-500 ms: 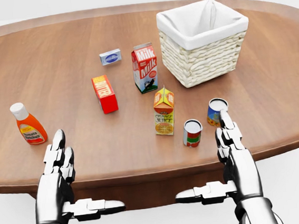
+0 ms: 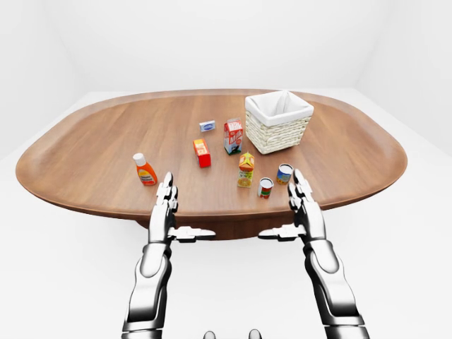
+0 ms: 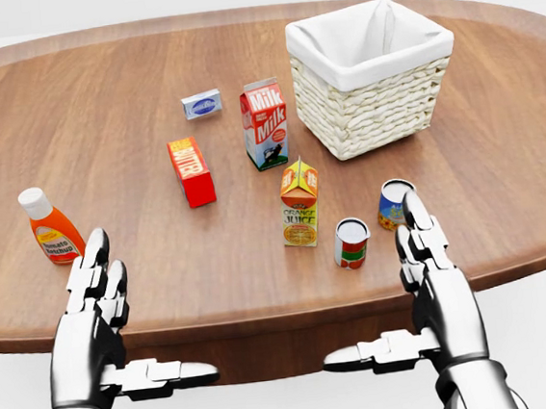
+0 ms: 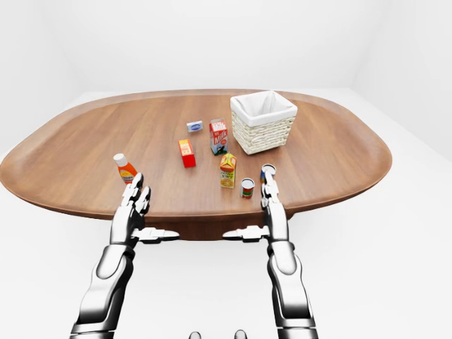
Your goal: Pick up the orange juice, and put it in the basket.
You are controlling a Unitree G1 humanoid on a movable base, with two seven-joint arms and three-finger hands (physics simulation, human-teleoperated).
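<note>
Head view: oval wooden bench (image 3: 128, 102) carries all items. Orange juice (image 3: 299, 203) carton stands upright near the middle of the bench, below the milk carton (image 3: 265, 125) and left of a red-labelled can (image 3: 351, 243). A second can (image 3: 393, 204), blue-labelled, sits just right of that, partly hidden by the right hand's fingertips. Basket (image 3: 374, 74), white-lined wicker, stands at upper right, well apart from the juice and with nothing seen inside. Red box (image 3: 192, 172) lies left of the milk; small blue-white box (image 3: 201, 104) above it; ketchup bottle (image 3: 52, 228) at far left.

Left hand (image 3: 93, 323) and right hand (image 3: 438, 285) hover at the bench's near edge, fingers extended, thumbs pointing inward. Both hands spread wide, holding nothing. Neither touches the juice.
</note>
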